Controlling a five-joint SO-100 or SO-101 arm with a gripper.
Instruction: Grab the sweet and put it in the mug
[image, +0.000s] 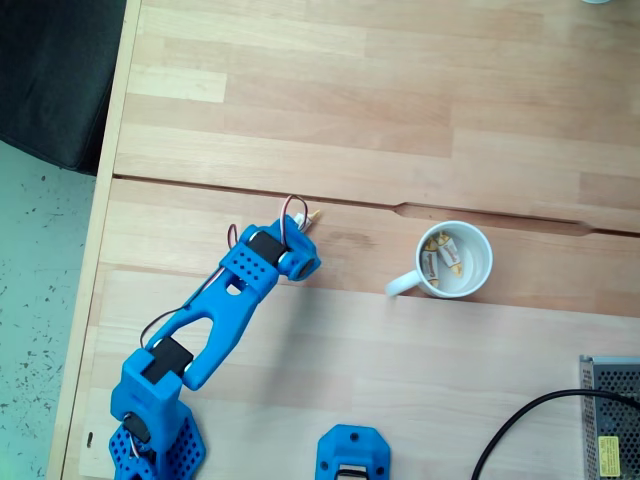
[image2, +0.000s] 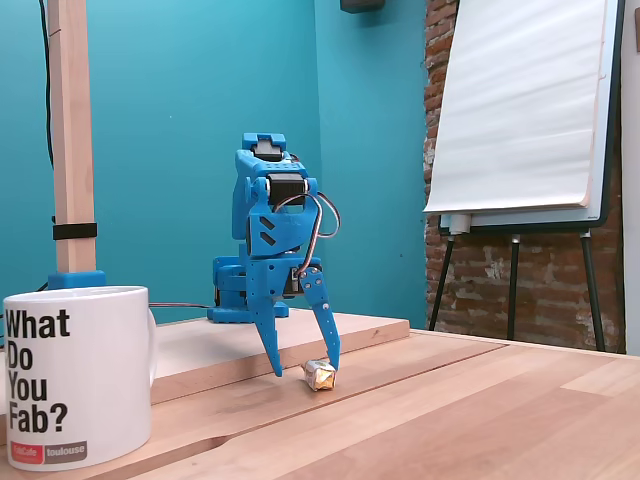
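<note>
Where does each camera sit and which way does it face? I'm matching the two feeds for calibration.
A fixed view: above the table, looking straight down; shows the blue arm from base to gripper, and the mug with wrapped candies inside.
Another fixed view: at tabletop height beside the mug, looking level across the wood at the arm's front; gripper open, tips down by the sweet.
Shared: arm, gripper, mug, table; the sweet peeks past the gripper from above.

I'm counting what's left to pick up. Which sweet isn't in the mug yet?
The sweet lying on the wood by the gripper fingertips; the other sweets lie inside the mug.
</note>
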